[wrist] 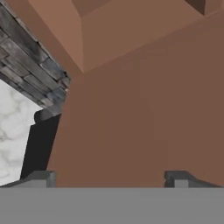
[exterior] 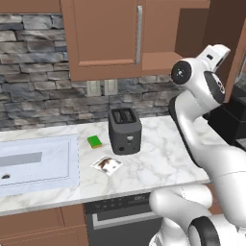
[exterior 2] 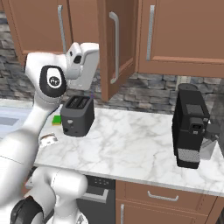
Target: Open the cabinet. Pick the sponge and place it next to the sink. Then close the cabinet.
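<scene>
The cabinet [exterior: 103, 33] hangs above the counter. Its left door is shut, with a silver bar handle [exterior: 139, 33]. Its right door [exterior 2: 120, 48] stands swung out toward me. My white hand [exterior 2: 82, 59] hovers at the level of the cabinet's lower edge, just left of the open door. My gripper [wrist: 110, 178] is open, with nothing between its fingertips [wrist: 41, 178], and faces a brown cabinet panel [wrist: 131, 122] close ahead. The sink [exterior: 72, 163] lies at the left end of the counter. The sponge is in view.
A dark toaster [exterior: 125, 129] stands mid-counter, with a bright light-green, yellow-edged sponge [exterior: 94, 141] to its left and a small packet [exterior: 106, 165] in front. A black coffee machine [exterior 2: 190, 131] stands at the right, below a narrower shut cabinet [exterior 2: 183, 35]. A stone backsplash [exterior: 33, 96] runs behind.
</scene>
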Tool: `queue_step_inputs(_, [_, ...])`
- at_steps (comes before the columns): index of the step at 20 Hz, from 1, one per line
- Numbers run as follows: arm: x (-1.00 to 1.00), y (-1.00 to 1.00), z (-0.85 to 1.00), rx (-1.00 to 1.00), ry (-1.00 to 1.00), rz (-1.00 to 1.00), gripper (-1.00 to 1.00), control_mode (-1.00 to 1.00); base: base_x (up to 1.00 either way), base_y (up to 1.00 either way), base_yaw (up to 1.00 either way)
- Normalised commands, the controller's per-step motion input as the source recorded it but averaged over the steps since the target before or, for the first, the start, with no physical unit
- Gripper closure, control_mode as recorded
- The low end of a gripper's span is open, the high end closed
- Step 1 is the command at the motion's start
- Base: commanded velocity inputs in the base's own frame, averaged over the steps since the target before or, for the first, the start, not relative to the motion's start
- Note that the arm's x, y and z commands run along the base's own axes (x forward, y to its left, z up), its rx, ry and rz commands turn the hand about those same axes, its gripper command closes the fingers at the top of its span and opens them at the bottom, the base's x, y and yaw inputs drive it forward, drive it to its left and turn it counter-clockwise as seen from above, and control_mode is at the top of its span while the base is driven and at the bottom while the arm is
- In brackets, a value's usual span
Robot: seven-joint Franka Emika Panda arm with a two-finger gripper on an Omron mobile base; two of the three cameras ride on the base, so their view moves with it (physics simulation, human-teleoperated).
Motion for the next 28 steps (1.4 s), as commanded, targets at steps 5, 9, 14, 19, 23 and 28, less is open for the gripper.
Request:
queue_step_inputs(5, [0.00,-0.62,0.00,0.00,0.02,0.00,-1.00,-1.00,0.00,0.00,0.00])
queue_step_inputs(9, [0.00,-0.51,0.00,0.00,0.02,0.00,-1.00,-1.00,0.00,0.00,0.00])
queue_step_inputs(14, [0.00,-0.43,0.00,0.00,0.02,0.00,-1.00,-1.00,0.00,0.00,0.00])
queue_step_inputs(19, [0.00,-0.09,0.00,0.01,0.00,0.00,-1.00,-1.00,0.00,0.00,0.00])
queue_step_inputs(23, [-0.09,0.11,0.00,0.05,-0.01,0.02,-1.00,-1.00,0.00,0.00,0.00])
queue_step_inputs(28, [-0.11,0.32,0.00,0.08,-0.01,0.05,-1.00,-1.00,0.00,0.00,0.00])
